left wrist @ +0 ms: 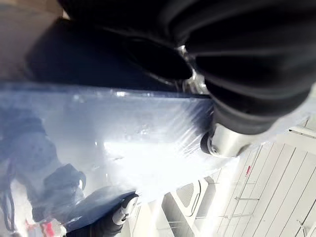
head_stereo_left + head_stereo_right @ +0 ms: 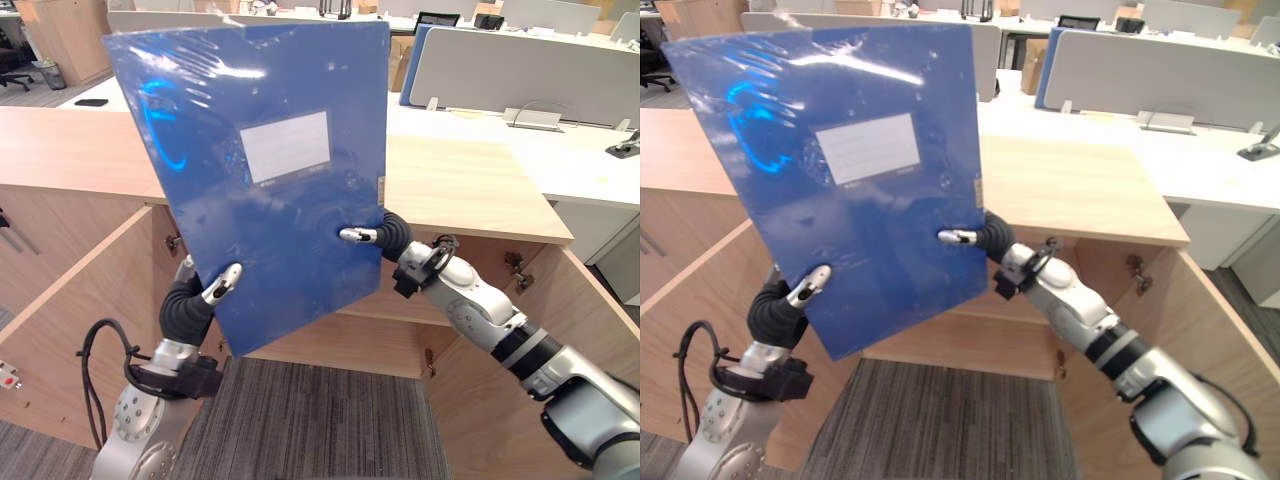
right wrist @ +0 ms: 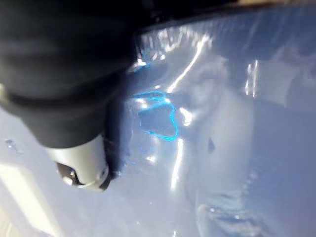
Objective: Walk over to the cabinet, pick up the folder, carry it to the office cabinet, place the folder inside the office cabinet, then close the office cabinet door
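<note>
A blue plastic-wrapped folder (image 2: 260, 170) with a white label (image 2: 286, 146) is held upright in front of me, tilted slightly left, above the open wooden office cabinet (image 2: 470, 190). My left hand (image 2: 190, 300) grips its lower left edge, with the thumb (image 2: 225, 280) pressed on the front face. On the right edge is my right hand (image 2: 392, 235), thumb (image 2: 358, 235) on the front. The fingers of both hands are hidden behind the folder. Up close, the glossy cover fills the left wrist view (image 1: 148, 138) and the right wrist view (image 3: 222, 123).
The cabinet's left door (image 2: 90, 310) and right door (image 2: 560, 300) stand open on either side of me. An inner shelf (image 2: 400, 305) shows below the folder. Grey carpet (image 2: 320, 420) lies underfoot. White desks with grey partitions (image 2: 520, 70) stand beyond the countertop.
</note>
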